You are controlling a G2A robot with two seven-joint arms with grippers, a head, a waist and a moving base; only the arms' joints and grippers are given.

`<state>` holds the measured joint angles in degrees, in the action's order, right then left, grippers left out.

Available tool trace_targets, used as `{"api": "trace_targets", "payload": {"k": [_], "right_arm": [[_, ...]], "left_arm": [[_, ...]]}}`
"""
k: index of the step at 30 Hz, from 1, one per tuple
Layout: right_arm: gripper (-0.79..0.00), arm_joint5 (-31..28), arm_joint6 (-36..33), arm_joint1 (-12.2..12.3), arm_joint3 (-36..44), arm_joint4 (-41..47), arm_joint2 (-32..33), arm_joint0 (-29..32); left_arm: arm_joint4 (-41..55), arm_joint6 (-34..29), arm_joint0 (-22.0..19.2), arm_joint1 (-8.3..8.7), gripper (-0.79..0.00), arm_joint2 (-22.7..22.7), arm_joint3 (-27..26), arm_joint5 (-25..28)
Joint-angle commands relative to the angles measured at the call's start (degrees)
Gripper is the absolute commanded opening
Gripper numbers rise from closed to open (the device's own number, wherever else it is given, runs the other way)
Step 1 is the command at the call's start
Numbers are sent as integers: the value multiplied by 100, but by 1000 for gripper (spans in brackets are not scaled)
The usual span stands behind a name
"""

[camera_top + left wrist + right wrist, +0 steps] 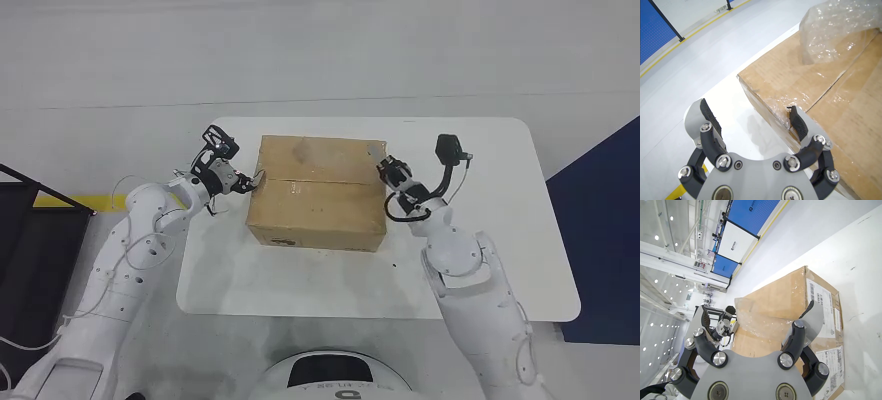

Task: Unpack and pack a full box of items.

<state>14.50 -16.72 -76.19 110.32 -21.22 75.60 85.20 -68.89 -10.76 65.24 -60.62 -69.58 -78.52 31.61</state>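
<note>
Top view: the cardboard box (318, 195) sits shut at the middle of the white table (490, 290). Its two top flaps meet along a seam running from 9 to 3 o'clock. The left gripper (256, 179) is at the box's 9 o'clock end, level with that seam. The right gripper (382, 167) is at the 3 o'clock end, nearer the far corner.

In the left wrist view the left gripper is spread wide and holds nothing. One of its pads (798, 124) touches the box's upper edge by the seam, where loose clear tape (779, 107) puckers, and the other finger hangs over bare table. A crumpled sheet of clear plastic wrap (836, 30) lies on the box's top.

In the right wrist view the right gripper is also wide open and empty. It straddles the box's upper edge, with one finger over the end face that carries the white labels (829, 317). Whether that finger touches the cardboard cannot be told.
</note>
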Motion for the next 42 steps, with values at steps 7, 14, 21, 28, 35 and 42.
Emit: {"api": "trace_targets", "payload": {"k": [7, 14, 21, 28, 35, 42], "right_arm": [[0, -121, -280, 10, -84, -25, -173, -16], [0, -47, -562, -11, -389, 16, -471, -251], [0, -403, -639, 10, -44, 572, -219, -126], [0, -553, -88, 63, 232, 399, 283, 240], [0, -522, -212, 37, -395, 222, -141, -67], [0, -438, -308, 6, -642, -18, -542, -304]], "left_arm": [[0, 0, 0, 0, 0, 0, 0, 0], [0, 0, 0, 0, 0, 0, 0, 0], [0, 0, 0, 0, 0, 0, 0, 0], [0, 0, 0, 0, 0, 0, 0, 0], [0, 0, 0, 0, 0, 0, 0, 0], [0, 0, 0, 0, 0, 0, 0, 0]]}}
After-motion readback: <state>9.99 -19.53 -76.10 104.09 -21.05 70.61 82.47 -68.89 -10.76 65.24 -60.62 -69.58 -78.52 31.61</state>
